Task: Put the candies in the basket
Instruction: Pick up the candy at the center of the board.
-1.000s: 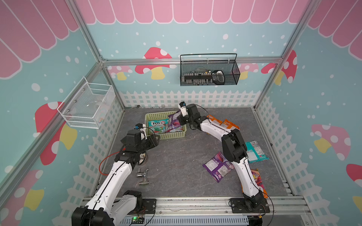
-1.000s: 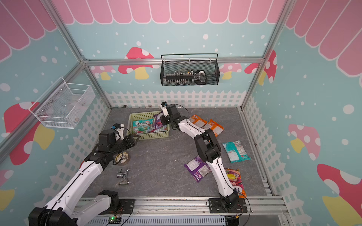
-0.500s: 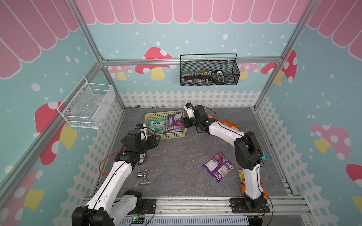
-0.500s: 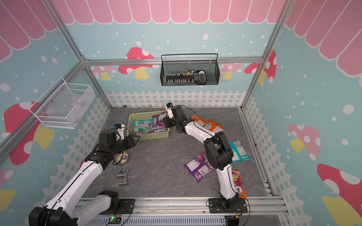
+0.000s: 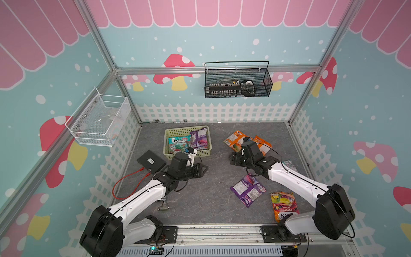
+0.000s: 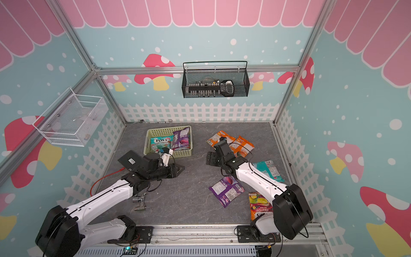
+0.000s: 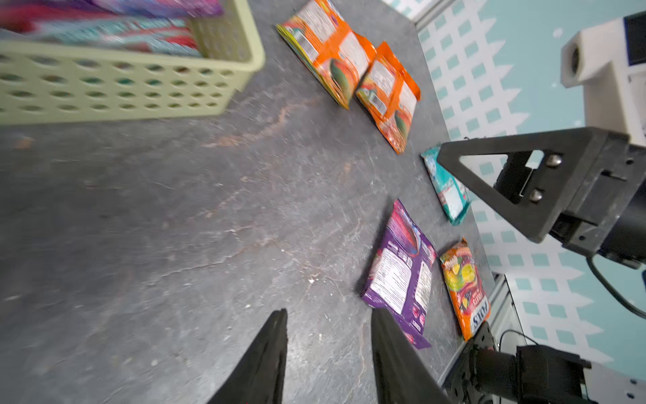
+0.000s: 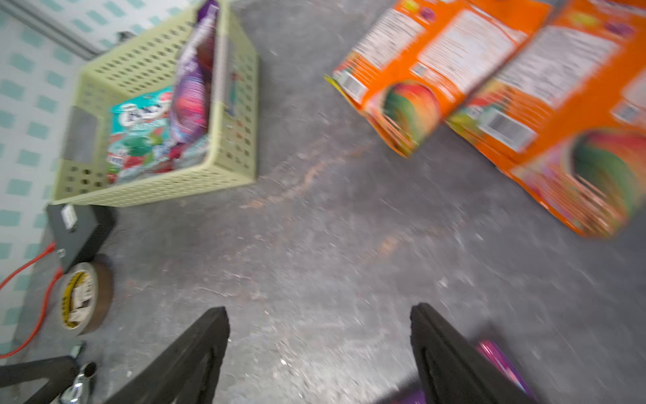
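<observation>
- You see the basket (image 5: 175, 133) in pale yellow-green, patterned with rows of holes.
- Its teal bag (image 5: 178, 144) carries white "FOX'S" lettering and red touches.
- Its purple bag (image 5: 199, 139) shows a pink swirl.
- Your orange bags (image 7: 335, 52) have white text panels.
- Your bench (image 5: 211, 178) is veined dark grey.

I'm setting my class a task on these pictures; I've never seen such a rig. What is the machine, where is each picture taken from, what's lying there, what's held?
The left arm and right arm are robots ending in black jaws. Two pictures look down from overhead; two come from wrist cameras. The basket holds a teal bag and a purple bag. Loose on the grey table: two orange bags, a second teal bag, a second purple bag, a Fruits bag. Both sets of jaws stand open, holding nothing.
</observation>
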